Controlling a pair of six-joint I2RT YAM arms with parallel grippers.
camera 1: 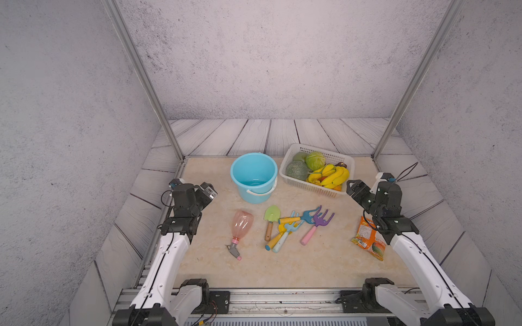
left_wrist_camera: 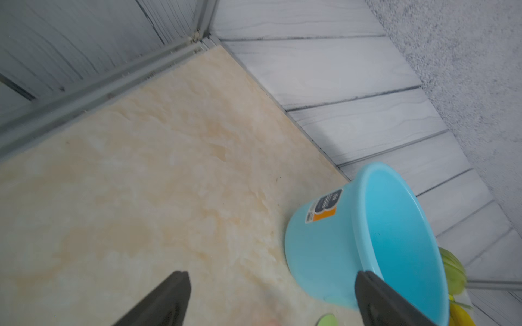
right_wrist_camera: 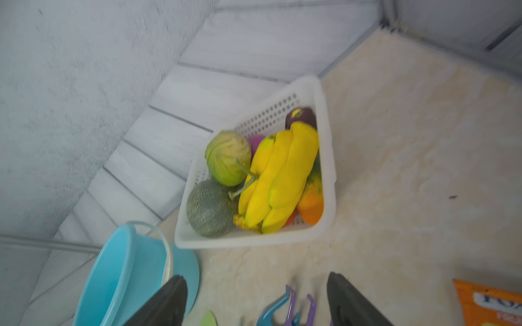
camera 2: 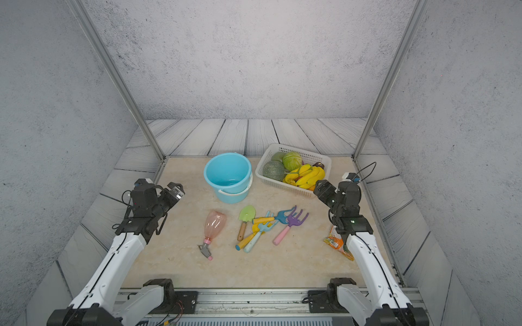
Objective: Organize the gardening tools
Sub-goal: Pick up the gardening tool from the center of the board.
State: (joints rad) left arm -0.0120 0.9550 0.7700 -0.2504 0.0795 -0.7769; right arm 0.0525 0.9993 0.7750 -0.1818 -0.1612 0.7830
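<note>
Left gripper (left_wrist_camera: 271,275) is spread wide with nothing between the jaws, hanging over bare beige tabletop (left_wrist_camera: 141,183) by the left edge, with the light-blue bucket (left_wrist_camera: 324,254) just off to its side. Right gripper (right_wrist_camera: 257,278) is wide too and empty, moving over the right side next to the white basket (right_wrist_camera: 254,240) of bananas (right_wrist_camera: 282,175), cabbage (right_wrist_camera: 227,158) and melon (right_wrist_camera: 210,209). All the gardening tools are on the table between my two arms, nearer to me than the bucket and basket. In both top views the pink spray bottle (camera 1: 241,225) lies on its side, nozzle pointing back at the rig, a little apart from the pile. The pile itself is the blue rake (camera 1: 306,216) with a yellow handle, the purple rake (camera 1: 320,221) with a pink handle, a light-blue fork (camera 1: 291,227) and a yellow tool, overlapping each other, with the green trowel beside them. An orange packet (camera 1: 367,237) sits partly under my right arm.
</note>
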